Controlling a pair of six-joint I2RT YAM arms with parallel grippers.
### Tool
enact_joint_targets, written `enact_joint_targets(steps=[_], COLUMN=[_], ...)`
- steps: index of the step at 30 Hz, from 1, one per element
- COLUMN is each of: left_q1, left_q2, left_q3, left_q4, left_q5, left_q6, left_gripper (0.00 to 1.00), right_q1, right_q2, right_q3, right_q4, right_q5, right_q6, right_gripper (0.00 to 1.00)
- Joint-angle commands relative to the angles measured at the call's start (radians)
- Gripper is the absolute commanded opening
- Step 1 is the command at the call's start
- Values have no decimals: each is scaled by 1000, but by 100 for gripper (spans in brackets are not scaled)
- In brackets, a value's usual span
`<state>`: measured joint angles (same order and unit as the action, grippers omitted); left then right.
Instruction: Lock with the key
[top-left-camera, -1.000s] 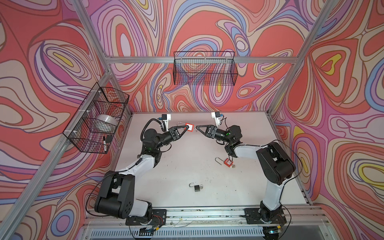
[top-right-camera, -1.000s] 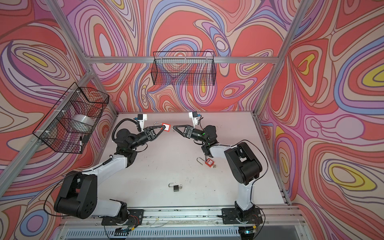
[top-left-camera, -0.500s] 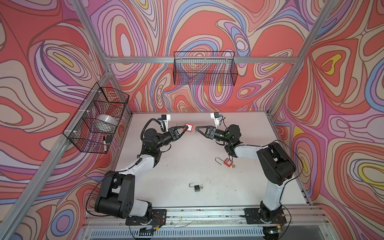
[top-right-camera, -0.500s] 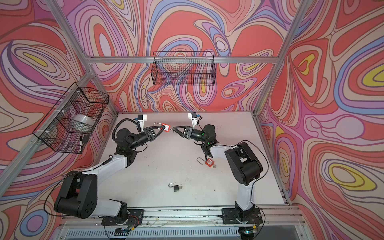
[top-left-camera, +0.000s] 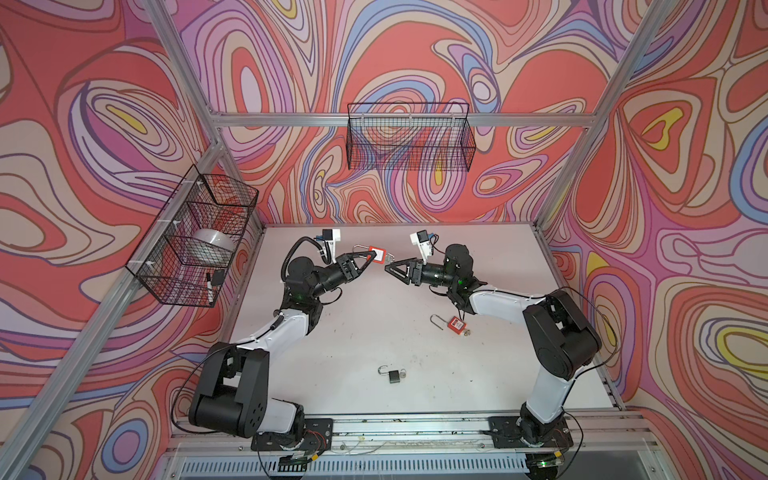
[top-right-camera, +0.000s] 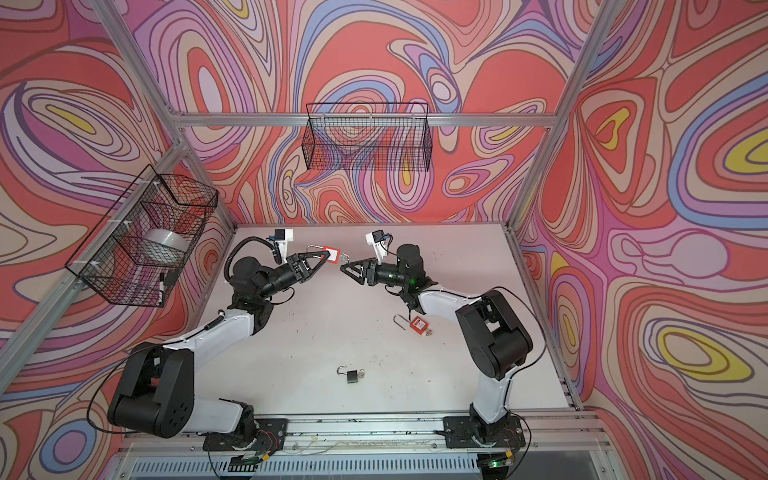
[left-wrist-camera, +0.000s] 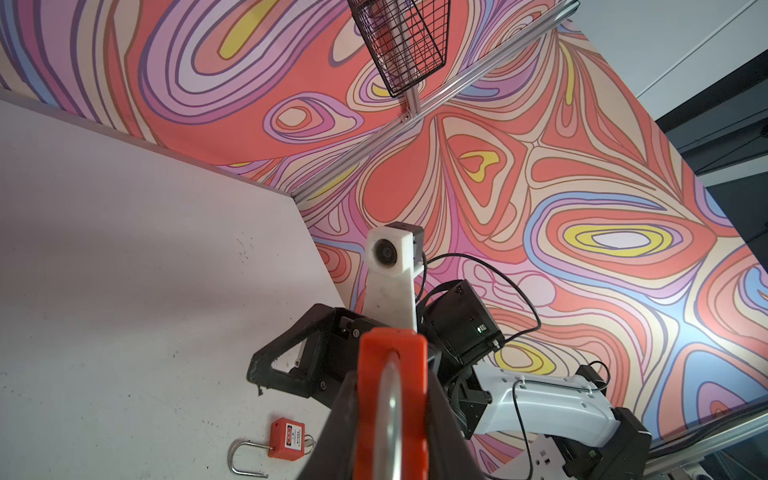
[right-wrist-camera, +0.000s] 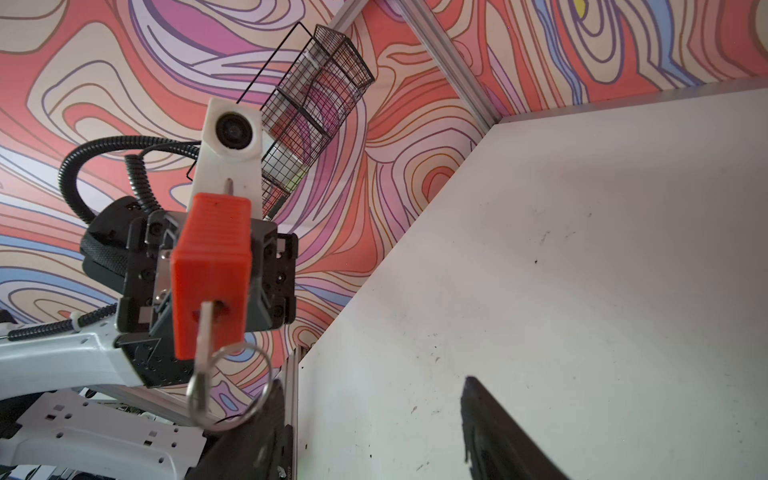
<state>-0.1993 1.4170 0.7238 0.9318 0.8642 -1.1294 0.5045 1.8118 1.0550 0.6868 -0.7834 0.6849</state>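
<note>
right fingers (right-wrist-camera: 498, 432) crept in over the last second and now sit just short of the key (right-wrist-camera: 204, 332). They're wide open and empty; the key ring (right-wrist-camera: 232, 386) hangs beside one finger (not clearly between them yet). left fingers (left-wrist-camera: 332, 436) unchanged: nearly closed, clamped on the red padlock (top-left-camera: 376, 254), held above the surface (top-left-camera: 365, 332) toward its back, key seated and pointing at the right arm. Approach looks nearly done; pinch and turn not started.

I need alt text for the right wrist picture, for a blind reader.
A red padlock, clamped in the left gripper, has a key on a ring in its keyhole. The right gripper is open close before it, over a white table.
</note>
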Motion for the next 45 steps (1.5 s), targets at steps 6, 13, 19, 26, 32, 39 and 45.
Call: enact_joint_targets(steps=[6, 13, 19, 26, 32, 39, 45], left_q1=[1, 3, 4, 3, 4, 3, 10], left_q2=[-24, -29, -29, -29, -30, -32, -30], left_q3=[11, 11, 11, 14, 12, 12, 1], left_q4=[62, 59, 52, 50, 44, 41, 67], left_q5=[24, 28, 30, 33, 36, 36, 23], left_q6=[4, 2, 5, 6, 7, 8, -1], left_gripper=[0, 0, 0, 0, 0, 0, 0], right_q1=[-47, -76, -75, -63, -41, -30, -32], right_q2=[-89, -66, -3, 44, 59, 74, 71], right_q3=[-40, 2, 57, 77, 89, 91, 82], right_q4=[112, 159, 233, 328, 337, 381, 384], right_q5=[-53, -123, -188, -229, -241, -255, -251], right_q6=[41, 106, 200, 292, 306, 346, 349], right_gripper=[70, 62, 36, 22, 17, 1, 0])
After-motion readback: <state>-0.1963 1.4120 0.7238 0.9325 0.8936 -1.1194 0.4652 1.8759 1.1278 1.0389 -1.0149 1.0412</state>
